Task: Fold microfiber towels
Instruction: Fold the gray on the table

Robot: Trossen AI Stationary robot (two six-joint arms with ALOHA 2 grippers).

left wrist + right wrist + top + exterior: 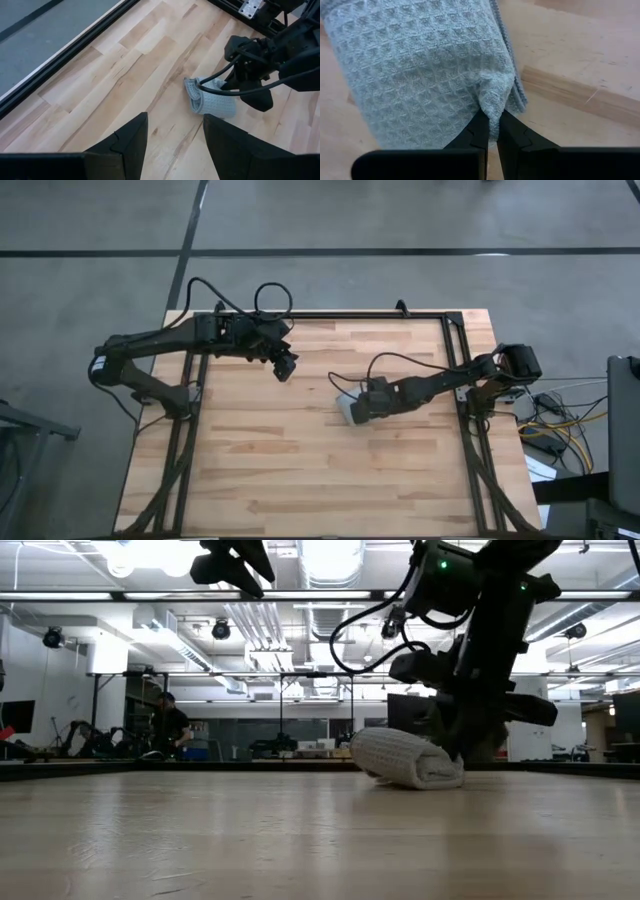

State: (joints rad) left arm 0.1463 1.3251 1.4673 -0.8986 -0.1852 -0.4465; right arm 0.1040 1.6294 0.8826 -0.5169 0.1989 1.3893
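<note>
The towel (348,407) lies near the middle of the tabletop (300,480), a little toward the right arm's side, bunched into a short fat roll, not a flat fold. In the low view it (408,758) is a rounded bundle resting on the wood, with its long side facing the camera.

The right gripper (490,131) is pinched tight on a nub of cloth at the towel's edge (492,107), with the rest of the waffle-textured fabric spreading away ahead of the fingers. So the towel sits directly in front of this gripper, touching it, and the right arm reaches in from the tabletop's right edge.

The left gripper (175,145) hangs part open and empty above the tabletop, well apart from the towel (210,100) and back toward the left rear. From there the towel lies ahead of it and lower down, with the right gripper (372,402) on its far side.

Key relation: in the high view the roll's long axis looks to run roughly across the right forearm, though the bundle is small and partly covered, so this is uncertain. The right arm is clearly nearer and already has hold. My read is that the fold isn't neat yet. Any flattening or re-fold likely pulls along that arm line, with the free end pointing toward the left arm.
</note>
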